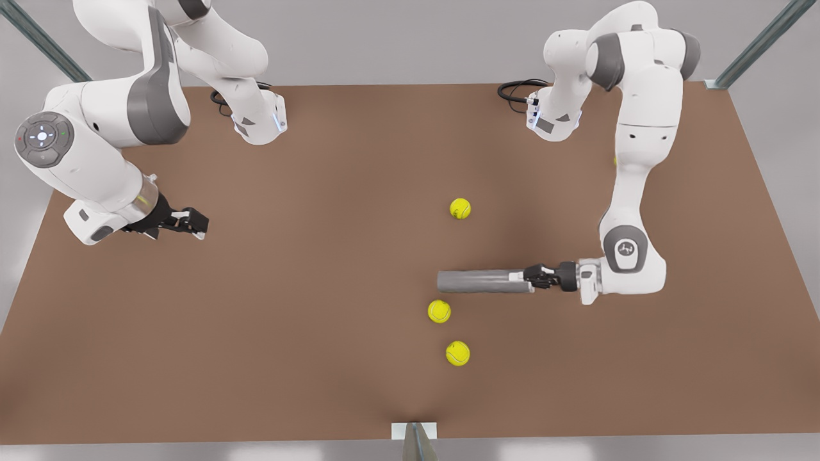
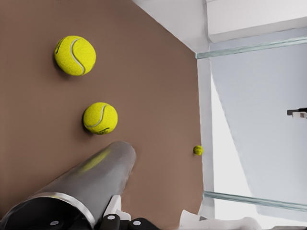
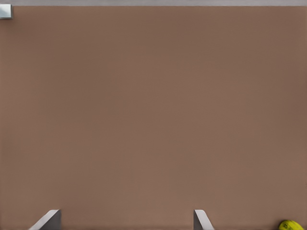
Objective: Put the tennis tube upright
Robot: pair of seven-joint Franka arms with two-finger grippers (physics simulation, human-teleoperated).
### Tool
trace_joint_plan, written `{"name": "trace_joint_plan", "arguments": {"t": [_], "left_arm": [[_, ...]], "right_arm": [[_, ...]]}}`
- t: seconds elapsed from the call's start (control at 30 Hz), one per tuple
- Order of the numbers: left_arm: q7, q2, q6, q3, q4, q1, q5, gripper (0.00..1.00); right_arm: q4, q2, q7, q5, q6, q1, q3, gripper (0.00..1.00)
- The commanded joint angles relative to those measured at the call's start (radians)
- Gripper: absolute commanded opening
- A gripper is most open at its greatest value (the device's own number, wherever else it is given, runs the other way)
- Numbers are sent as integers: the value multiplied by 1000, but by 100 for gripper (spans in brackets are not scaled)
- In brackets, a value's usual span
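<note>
The tennis tube (image 1: 483, 281) is a plain grey cylinder lying on its side on the brown table, right of centre in the front view. My left gripper (image 1: 526, 277) comes in from the front view's right and is shut on the wall at the tube's open end. In the left wrist view the tennis tube (image 2: 84, 184) stretches away from the left gripper (image 2: 106, 216). My right gripper (image 1: 195, 224) waits above the table at the front view's left. Its two fingertips (image 3: 48, 219) stand wide apart, so the right gripper (image 3: 125, 220) is open with nothing in it.
Three yellow-green tennis balls lie near the tube: one ball (image 1: 460, 208) behind it, a second ball (image 1: 439, 311) just in front of its free end, and a third ball (image 1: 457, 353) closer to the table's front edge. The table (image 1: 307, 269) is otherwise bare between the arms.
</note>
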Motion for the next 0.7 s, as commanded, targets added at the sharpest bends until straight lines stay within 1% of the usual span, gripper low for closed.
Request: {"name": "trace_joint_plan", "arguments": {"t": [0.0,0.13,0.2,0.43,0.57,0.67], "left_arm": [[-11,-7,0,1,1,-1,91,21],[-107,-70,0,45,2,1,198,21],[-139,-90,1,52,9,-1,264,21],[-305,-196,6,72,17,15,519,21],[-428,-246,7,78,89,13,743,21],[-526,-260,7,78,120,13,887,21]], "right_arm": [[0,0,0,0,0,-1,0,100],[0,0,1,-2,0,-1,-3,100],[0,1,-2,-55,2,0,-3,100],[-2,1,0,-78,-2,-9,-1,100],[-2,3,-5,-81,0,-59,-1,100],[-2,6,-3,-83,2,-61,-1,100]]}}
